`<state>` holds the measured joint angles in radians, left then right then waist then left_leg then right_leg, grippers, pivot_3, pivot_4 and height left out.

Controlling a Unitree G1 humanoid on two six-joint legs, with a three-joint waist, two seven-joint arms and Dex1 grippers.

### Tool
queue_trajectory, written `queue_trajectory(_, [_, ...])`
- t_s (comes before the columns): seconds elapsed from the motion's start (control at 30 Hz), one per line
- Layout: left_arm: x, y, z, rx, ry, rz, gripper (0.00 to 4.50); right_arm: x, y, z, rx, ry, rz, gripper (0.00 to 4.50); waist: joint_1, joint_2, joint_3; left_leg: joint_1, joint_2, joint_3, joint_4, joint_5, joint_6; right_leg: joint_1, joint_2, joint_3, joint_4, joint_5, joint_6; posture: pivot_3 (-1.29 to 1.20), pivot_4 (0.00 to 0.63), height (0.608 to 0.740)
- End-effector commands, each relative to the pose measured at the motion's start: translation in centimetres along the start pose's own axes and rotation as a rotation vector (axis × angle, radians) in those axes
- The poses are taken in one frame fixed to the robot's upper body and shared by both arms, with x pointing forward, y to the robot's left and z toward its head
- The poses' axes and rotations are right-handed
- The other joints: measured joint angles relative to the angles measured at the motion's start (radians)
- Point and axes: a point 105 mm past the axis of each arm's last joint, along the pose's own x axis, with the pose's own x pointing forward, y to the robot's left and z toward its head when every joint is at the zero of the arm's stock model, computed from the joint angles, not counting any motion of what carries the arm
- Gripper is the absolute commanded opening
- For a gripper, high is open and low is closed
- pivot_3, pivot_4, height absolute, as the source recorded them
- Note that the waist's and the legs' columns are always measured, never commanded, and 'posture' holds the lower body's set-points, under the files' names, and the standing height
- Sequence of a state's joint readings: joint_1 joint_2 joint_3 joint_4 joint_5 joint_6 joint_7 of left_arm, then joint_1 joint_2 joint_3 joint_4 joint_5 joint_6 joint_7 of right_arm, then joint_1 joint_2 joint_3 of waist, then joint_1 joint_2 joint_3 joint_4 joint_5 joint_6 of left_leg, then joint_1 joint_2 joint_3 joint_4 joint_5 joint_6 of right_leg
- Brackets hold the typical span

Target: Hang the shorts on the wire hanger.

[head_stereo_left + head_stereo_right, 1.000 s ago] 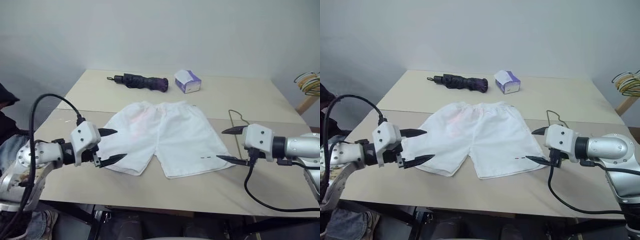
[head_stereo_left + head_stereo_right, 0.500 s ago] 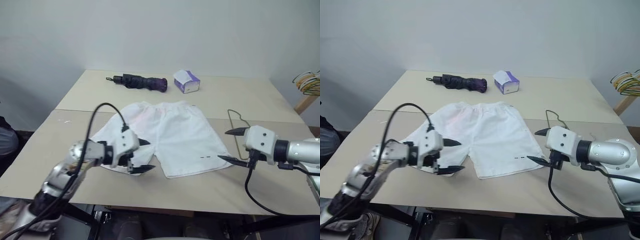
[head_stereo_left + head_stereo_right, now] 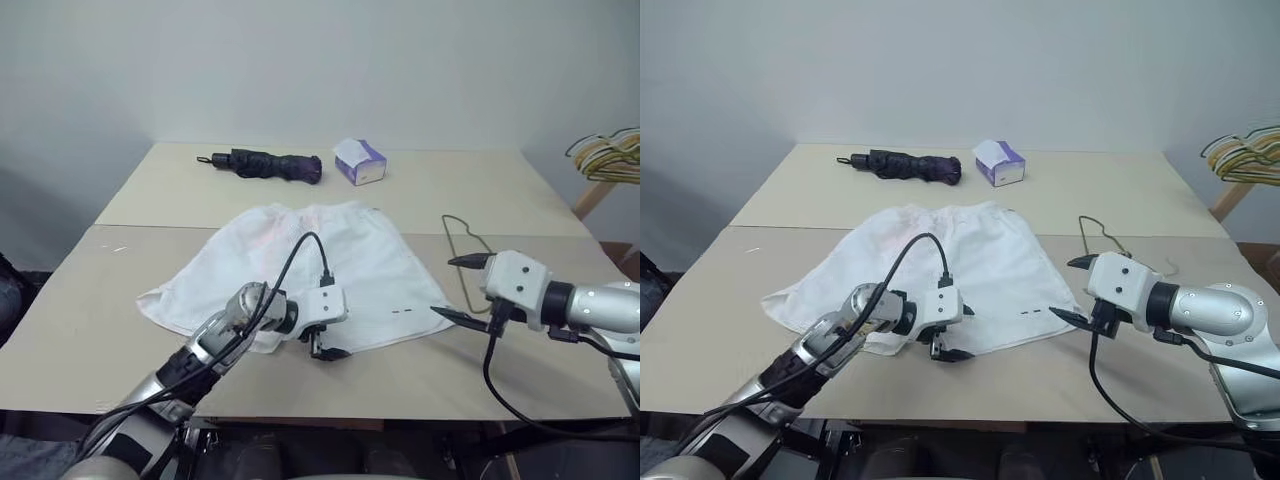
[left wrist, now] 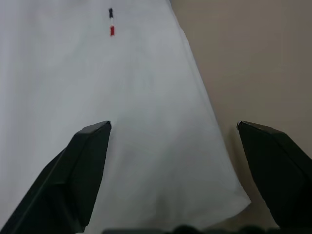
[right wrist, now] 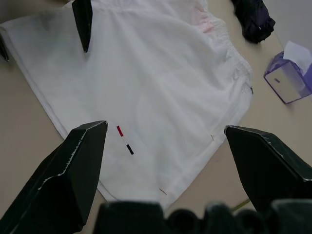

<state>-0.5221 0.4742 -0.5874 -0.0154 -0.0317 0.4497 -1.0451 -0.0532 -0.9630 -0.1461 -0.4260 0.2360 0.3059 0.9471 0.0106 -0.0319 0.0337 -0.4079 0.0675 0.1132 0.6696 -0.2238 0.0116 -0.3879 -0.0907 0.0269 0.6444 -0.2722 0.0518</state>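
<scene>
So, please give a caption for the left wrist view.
Open left fingers straddle the hem of the white shorts on the table.

A folded dark umbrella (image 3: 262,164) lies near a tissue box (image 3: 359,162) on the table (image 3: 480,190).

I see white shorts (image 3: 310,265) with a soft pink patch near the waistband and a tiny red and black mark by one leg hem, lying on a light tan table (image 3: 450,190). Behind them I see a dark purple-black umbrella (image 3: 262,164) and a purple and white tissue box (image 3: 359,161). The wire hanger (image 3: 463,240) looks dark olive green, and the bunch of hangers (image 3: 605,152) is yellow and green.
</scene>
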Motion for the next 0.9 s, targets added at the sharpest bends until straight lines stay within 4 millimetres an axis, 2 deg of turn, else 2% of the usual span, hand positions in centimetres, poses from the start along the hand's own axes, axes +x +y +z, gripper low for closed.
queue_trajectory(0.03, [0.0, 0.2, -0.4, 0.028, 0.066, -0.009, 3.26, -0.1, -0.5, 0.9, -0.035, -0.016, -0.034, 4.50, -0.003, 0.000, 0.000, 0.000, 0.000, 0.000, 0.000, 0.000, 0.000, 0.000, 0.000, 0.000, 0.000, 0.000, 0.000, 0.01, 0.000, 0.740])
queue_trajectory(0.2, [0.3, 1.4, -1.4, 0.009, 0.115, 0.047, 1.54, 0.2, -0.6, 0.6, -0.038, -0.007, -0.040, 4.50, -0.003, 0.000, 0.000, 0.001, 0.000, 0.000, 0.001, 0.000, 0.000, 0.001, 0.000, 0.000, 0.001, 0.000, 0.000, 0.01, 0.000, 0.740])
queue_trajectory(0.33, [0.3, 2.0, -1.3, 0.008, 0.106, 0.070, 0.20, 0.2, -0.6, 0.4, -0.043, 0.002, -0.039, 4.50, -0.002, 0.000, 0.000, 0.001, 0.000, 0.000, 0.001, 0.000, 0.000, 0.001, 0.000, 0.000, 0.001, 0.000, 0.000, 0.02, 0.000, 0.740])
queue_trajectory(0.37, [0.2, 2.0, -1.3, 0.011, 0.101, 0.069, 0.01, 0.2, -0.7, 0.4, -0.043, 0.002, -0.039, 4.50, -0.002, 0.000, 0.000, 0.001, 0.000, 0.000, 0.001, 0.000, 0.000, 0.001, 0.000, 0.000, 0.001, 0.000, 0.000, 0.02, 0.000, 0.740])
queue_trajectory(0.53, [-0.8, 2.3, -1.6, 0.054, 0.095, 0.121, 0.01, 0.2, -0.9, 0.4, -0.049, 0.004, -0.043, 4.50, -0.004, 0.000, 0.000, 0.001, 0.000, 0.000, 0.001, 0.000, 0.000, 0.001, 0.000, 0.000, 0.001, 0.000, 0.000, 0.02, 0.000, 0.740])
queue_trajectory(0.63, [-2.7, 2.2, -2.8, 0.093, 0.131, 0.131, 0.01, 0.3, -1.0, 0.4, -0.051, 0.002, -0.043, 4.50, -0.011, 0.000, 0.000, 0.001, 0.000, 0.000, 0.000, 0.000, 0.000, 0.001, 0.000, 0.000, 0.001, 0.000, 0.000, 0.04, 0.000, 0.740])
queue_trajectory(0.73, [-6.3, 2.4, -5.3, 0.117, 0.237, 0.165, 0.01, 0.4, -1.1, 0.4, -0.051, 0.001, -0.044, 4.50, -0.023, 0.000, -0.001, 0.002, 0.001, 0.000, 0.000, 0.000, 0.000, 0.000, 0.000, 0.000, 0.001, 0.000, -0.001, 0.05, 0.000, 0.740])
queue_trajectory(0.9, [-14.0, 4.2, -9.7, 0.090, 0.423, 0.304, 0.01, 0.8, -1.0, 0.4, -0.050, -0.006, -0.037, 4.50, -0.025, 0.001, 0.000, 0.003, 0.001, 0.000, -0.001, 0.000, 0.000, 0.000, 0.000, 0.000, 0.002, 0.000, -0.001, 0.07, 0.000, 0.740])
